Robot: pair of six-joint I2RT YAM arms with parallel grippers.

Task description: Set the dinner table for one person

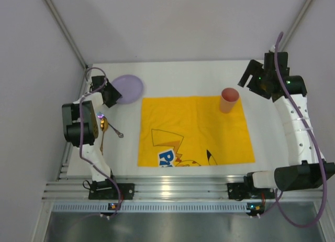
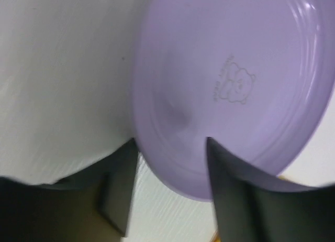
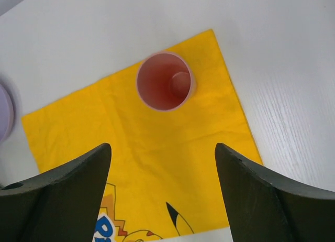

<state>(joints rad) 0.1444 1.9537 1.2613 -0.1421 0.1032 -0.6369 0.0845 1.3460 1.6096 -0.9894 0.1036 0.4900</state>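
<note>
On the white dinner table [image 1: 183, 74] lies a yellow cartoon-printed mat [image 1: 193, 132]. A pink cup [image 1: 229, 99] stands upright on the mat's far right corner; it also shows in the right wrist view as the cup [image 3: 165, 81]. A lilac plate [image 1: 130, 88] sits on the table left of the mat. My left gripper [image 1: 112, 94] is at its near-left rim. In the left wrist view the plate [image 2: 230, 69] fills the upper right of the frame, and its rim dips between the jaws of the left gripper [image 2: 171, 142], which stand apart. My right gripper [image 3: 162, 146] hovers open above the mat, clear of the cup.
Two pieces of cutlery [image 1: 109, 128], one gold and one silver, lie on the table left of the mat, beside the left arm. A ribbed aluminium rail [image 1: 172, 190] runs along the near edge. Grey walls and slanted frame bars enclose the back and sides.
</note>
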